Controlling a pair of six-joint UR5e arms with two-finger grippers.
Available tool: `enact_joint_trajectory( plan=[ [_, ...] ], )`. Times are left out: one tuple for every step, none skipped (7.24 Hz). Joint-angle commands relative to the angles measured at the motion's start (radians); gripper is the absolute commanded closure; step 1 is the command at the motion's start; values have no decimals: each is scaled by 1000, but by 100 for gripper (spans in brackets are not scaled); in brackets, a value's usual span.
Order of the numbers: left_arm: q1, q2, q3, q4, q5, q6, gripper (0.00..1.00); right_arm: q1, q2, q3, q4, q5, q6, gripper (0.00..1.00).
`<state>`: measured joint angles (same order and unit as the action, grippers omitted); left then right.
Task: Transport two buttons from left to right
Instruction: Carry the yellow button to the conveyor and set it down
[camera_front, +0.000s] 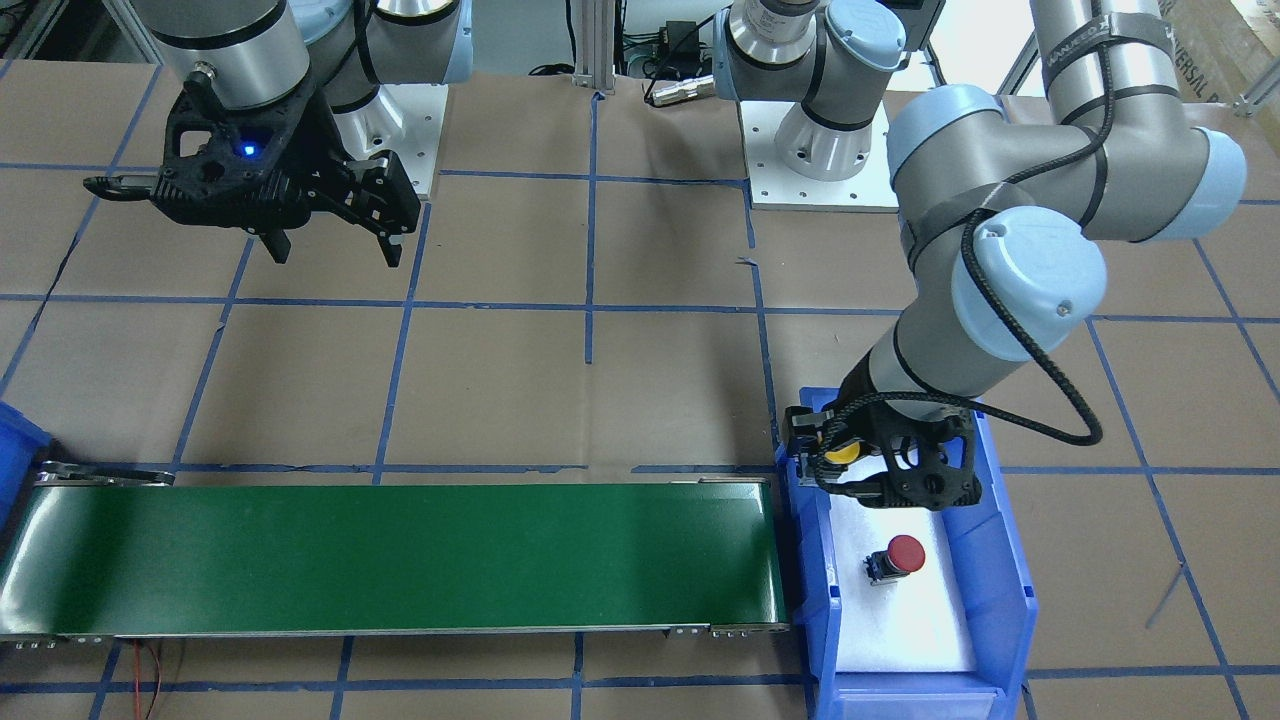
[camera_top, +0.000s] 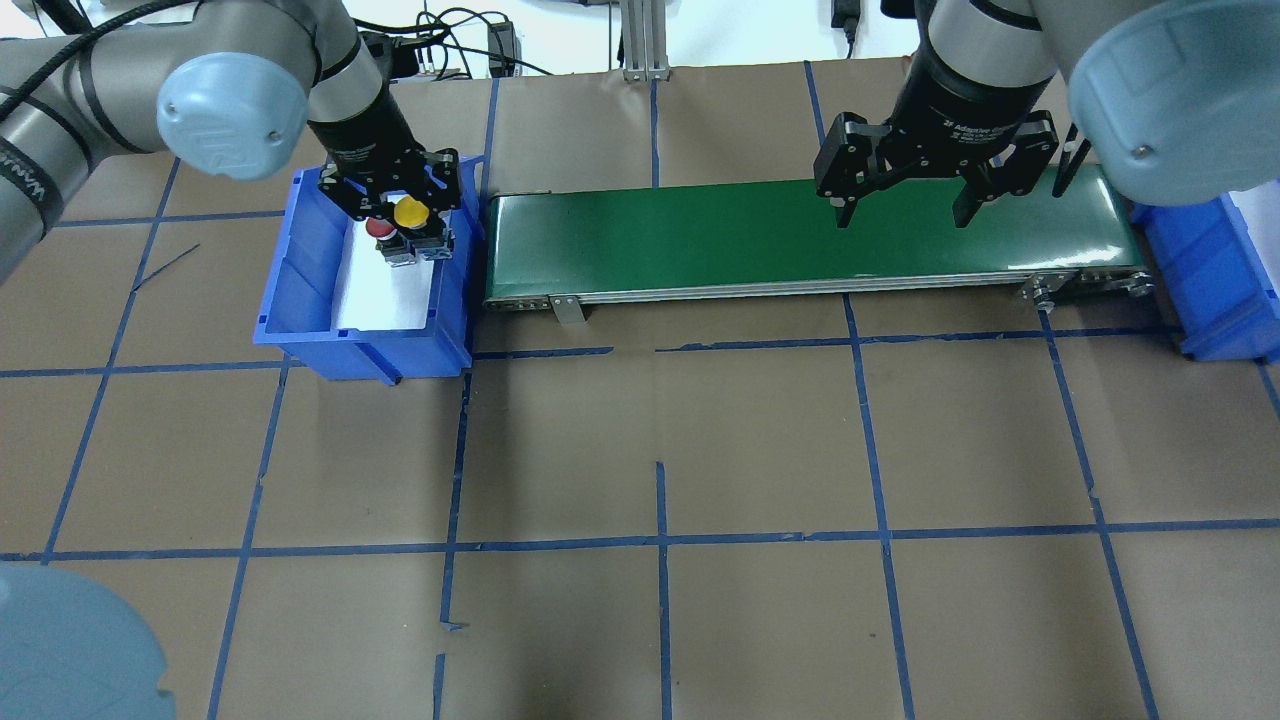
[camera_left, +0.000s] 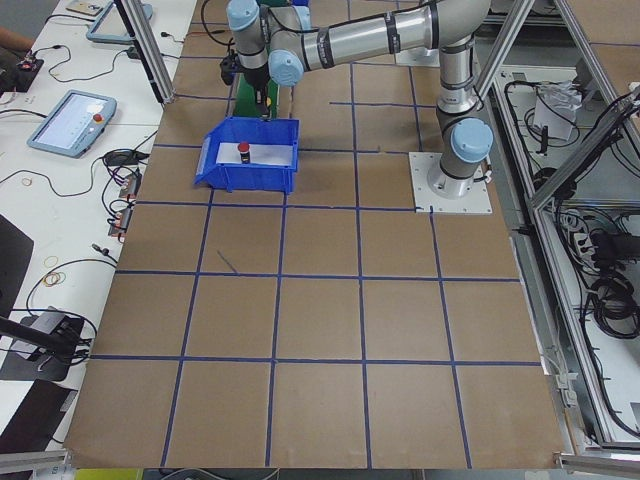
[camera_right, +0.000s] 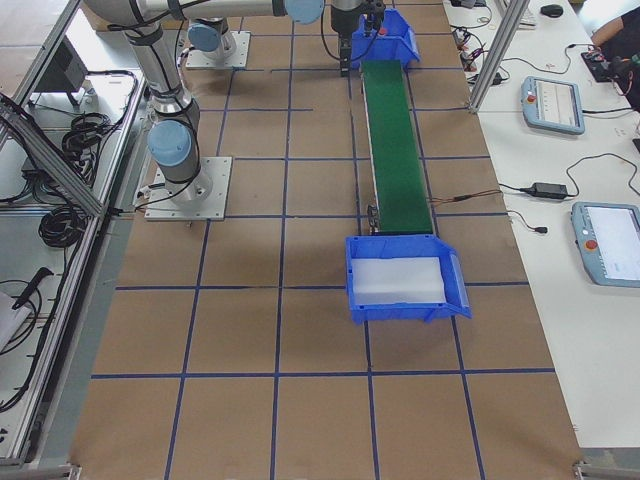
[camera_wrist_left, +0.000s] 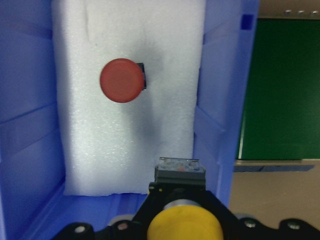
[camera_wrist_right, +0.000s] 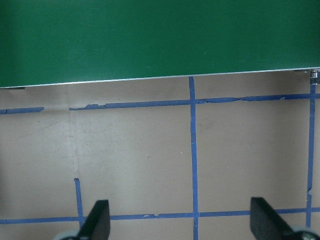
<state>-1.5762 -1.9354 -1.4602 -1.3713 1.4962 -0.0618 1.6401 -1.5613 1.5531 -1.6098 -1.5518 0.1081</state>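
The yellow button (camera_front: 840, 452) is pinched in the left hand (camera_top: 408, 230) and hangs above the belt-side corner of the blue bin (camera_front: 1005, 560) at the robot's left, off the white foam (camera_front: 930, 620) that lines it. That height probably serves to carry it over the bin wall to the green belt (camera_front: 400, 555) just beside it. The red button (camera_front: 905, 553) lies alone on the foam, apart from the hand and clearly waiting its turn.

The right hand (camera_front: 335, 248) hovers spread wide and empty over the desk (camera_top: 660, 420), on the robot's side of the belt's middle. There it looks ready to take whatever the belt delivers. A second blue bin (camera_top: 1215, 290), foam-lined and holding nothing, sits at the belt's far end, seemingly the place both buttons should reach.

Each button has a broad, round, smooth cap on a small dark body. The wrist view shows the yellow cap nearest the camera, with a grey block-like end pointing away. The red cap hides nearly all of its own body there. The caps are domed and might roll or tip, so the squarer body seems the safer part to pinch.
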Motion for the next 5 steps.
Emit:
enact_joint_trajectory(
  plan=[
    [-68,-48,17,61,-54,-101,71,0,0,1,-1,-2,-2,0],
    [-71,-95,26,152,-54,-95,71,0,0,-1,1,-1,-5,0],
    [-74,-127,49,182,-54,-89,71,-2,1,-4,-8,15,-4,0],
    [-76,-155,57,189,-53,-90,71,0,1,1,-18,13,-7,0],
    [-76,-163,58,230,-53,-90,71,0,1,1,-18,12,-5,0]
  ],
)
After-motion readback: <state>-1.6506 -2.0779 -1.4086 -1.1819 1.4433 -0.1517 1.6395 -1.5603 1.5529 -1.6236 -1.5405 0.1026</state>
